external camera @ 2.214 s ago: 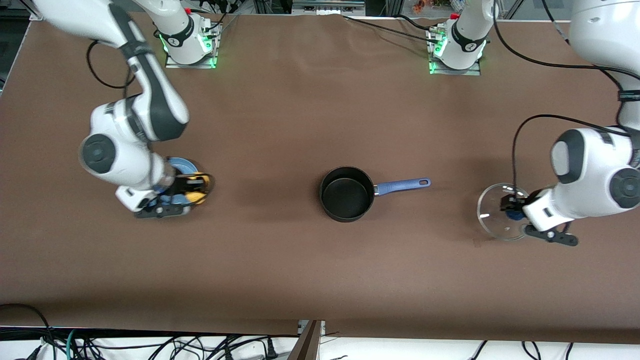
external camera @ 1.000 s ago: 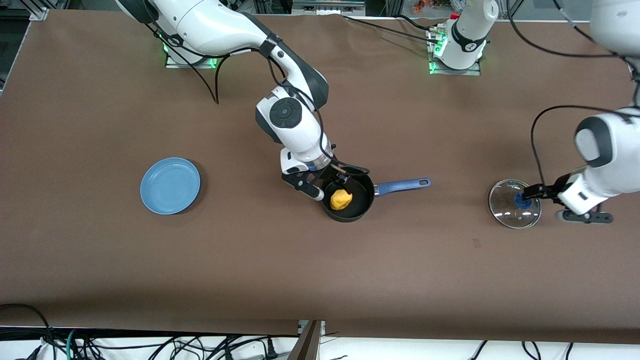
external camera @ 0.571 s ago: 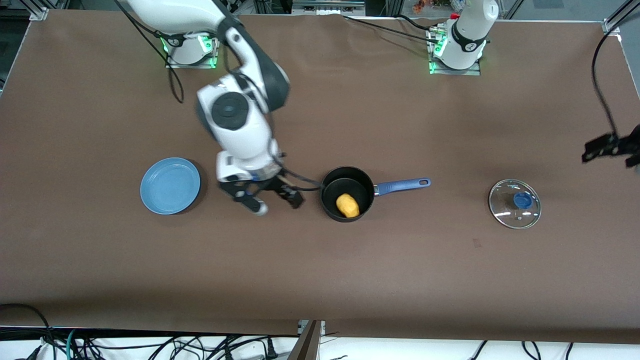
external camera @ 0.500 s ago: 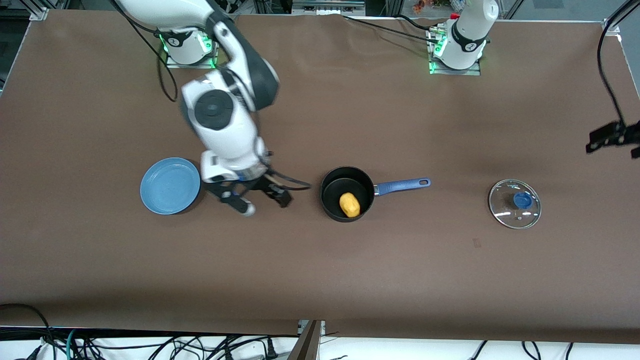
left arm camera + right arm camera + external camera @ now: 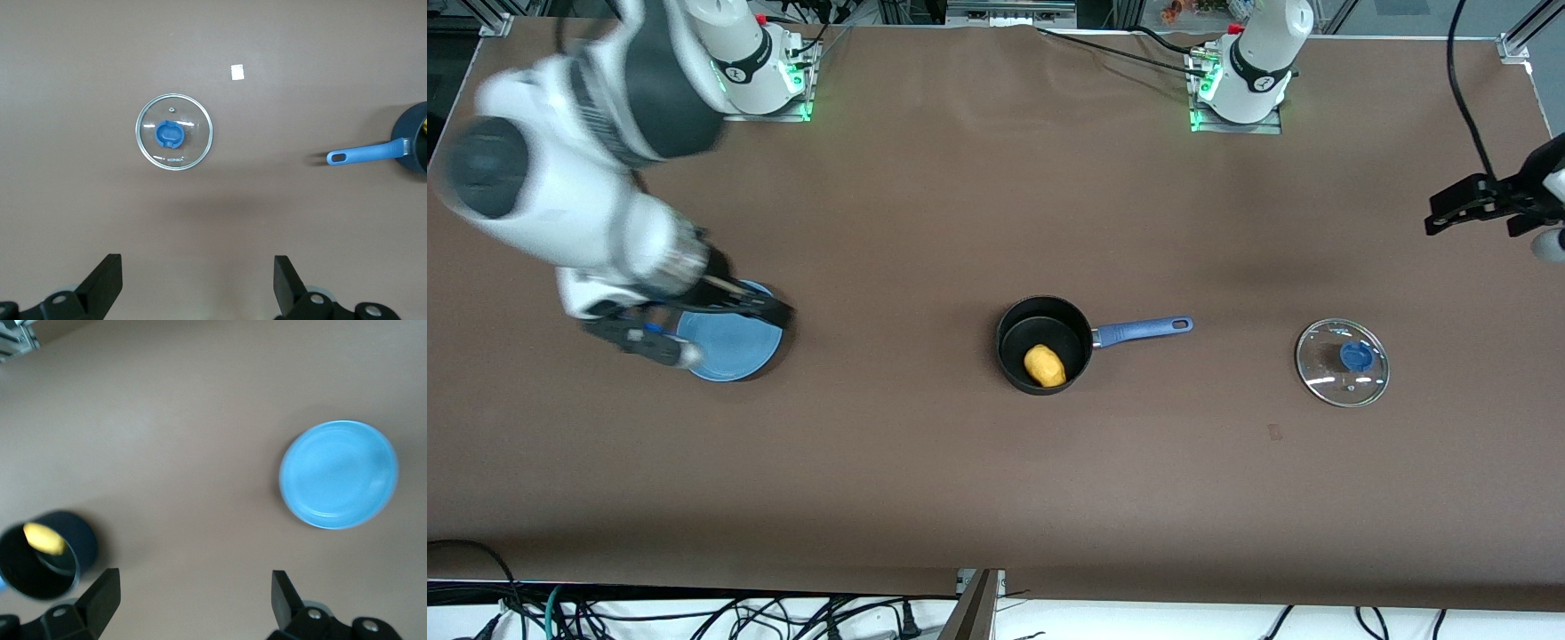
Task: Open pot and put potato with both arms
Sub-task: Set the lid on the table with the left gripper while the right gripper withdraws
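The black pot [image 5: 1016, 331] stands mid-table without its lid, its blue handle [image 5: 1143, 330] pointing toward the left arm's end. The yellow-orange potato [image 5: 1044, 365] lies inside it. The glass lid [image 5: 1325, 378] with its blue knob [image 5: 1356, 356] lies flat on the table toward the left arm's end. My right gripper [image 5: 736, 335] is open and empty over the light-blue plate. My left gripper [image 5: 1472, 218] is open and empty, high over the table's edge at the left arm's end. The left wrist view shows the lid [image 5: 175, 131], the handle [image 5: 363, 153] and my left gripper [image 5: 198, 283]. The right wrist view shows the pot [image 5: 79, 535], the potato [image 5: 44, 538] and my right gripper [image 5: 195, 600].
A flat light-blue plate [image 5: 738, 360] sits toward the right arm's end, also in the right wrist view [image 5: 339, 475]. A small pale scrap [image 5: 1274, 433] lies on the brown cloth nearer the front camera than the lid, also in the left wrist view [image 5: 236, 72]. Cables hang below the table's front edge.
My right arm has swung from the pot to over the plate, leaving the potato in the pot. My left gripper has let go of the lid, risen and drawn away toward the table's end.
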### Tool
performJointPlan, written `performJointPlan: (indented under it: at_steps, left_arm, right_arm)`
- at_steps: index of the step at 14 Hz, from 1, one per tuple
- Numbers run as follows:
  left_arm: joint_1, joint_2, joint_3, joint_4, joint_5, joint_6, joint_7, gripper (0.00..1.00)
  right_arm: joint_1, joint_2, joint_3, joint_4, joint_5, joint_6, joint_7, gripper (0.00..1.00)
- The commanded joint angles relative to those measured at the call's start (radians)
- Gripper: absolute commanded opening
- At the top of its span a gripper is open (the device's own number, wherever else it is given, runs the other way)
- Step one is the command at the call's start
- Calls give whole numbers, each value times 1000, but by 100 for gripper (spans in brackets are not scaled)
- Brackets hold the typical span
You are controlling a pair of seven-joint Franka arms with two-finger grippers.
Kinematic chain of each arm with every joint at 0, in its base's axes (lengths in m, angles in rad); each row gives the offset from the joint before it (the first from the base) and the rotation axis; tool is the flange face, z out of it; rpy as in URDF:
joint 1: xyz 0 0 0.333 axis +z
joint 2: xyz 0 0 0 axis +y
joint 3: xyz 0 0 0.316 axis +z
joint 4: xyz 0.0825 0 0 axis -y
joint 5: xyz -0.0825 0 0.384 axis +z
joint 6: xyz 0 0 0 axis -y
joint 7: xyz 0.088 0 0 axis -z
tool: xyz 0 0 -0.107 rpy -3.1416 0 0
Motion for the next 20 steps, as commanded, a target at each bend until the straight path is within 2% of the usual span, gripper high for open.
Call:
performJointPlan:
  at_steps: [1,4,6,8,12,16,18,20]
  left_arm:
    - [2,27,3,31,-5,-25,-20,100]
    - [2,32,3,31,-5,-25,-20,100]
    - [2,32,3,31,-5,-25,-20,100]
    - [4,32,3,31,-4,-25,-20,100]
    - [-1,32,3,33,4,-25,-16,100]
    - [-1,32,3,33,-5,-23,-16,100]
    - [-2,32,3,33,-5,-23,-16,100]
    - [-2,32,3,33,-5,-25,-16,100]
  right_arm:
    - [-48,-159,-45,-146,47,-54,-158,100]
    - [-48,-319,-122,-310,27,-71,-258,100]
    - [-48,-376,-123,-355,-46,-75,-276,100]
    - [-46,-387,-116,-355,-117,-97,-331,100]
    - [-51,-366,-131,-323,-128,-94,-388,100]
    - [-48,-355,-123,-249,-197,-176,-434,100]
    - [-46,-353,-123,-237,-201,-221,-503,100]
    - [-48,-353,-125,-237,-201,-209,-517,100]
